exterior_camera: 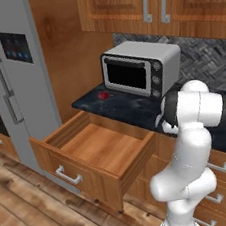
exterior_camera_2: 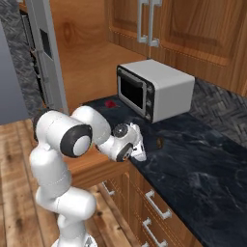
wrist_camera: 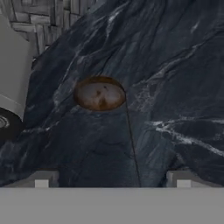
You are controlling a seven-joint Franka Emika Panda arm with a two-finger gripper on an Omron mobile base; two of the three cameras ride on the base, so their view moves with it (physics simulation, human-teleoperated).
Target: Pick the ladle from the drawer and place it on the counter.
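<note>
Dark marble counter [wrist_camera: 175,87] | ladle [wrist_camera: 99,93] lies on it, microwave [exterior_camera_2: 157,89] near | jaws spread, gripping nothing

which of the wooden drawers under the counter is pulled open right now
The wide drawer at the left end of the counter, below the small red object, is pulled out, its light wood inside showing. The narrower drawers further right are shut flush.

Small brown ladle [exterior_camera_2: 159,142], perhaps, on counter [exterior_camera_2: 202,164] beside hand [exterior_camera_2: 140,153].
</note>
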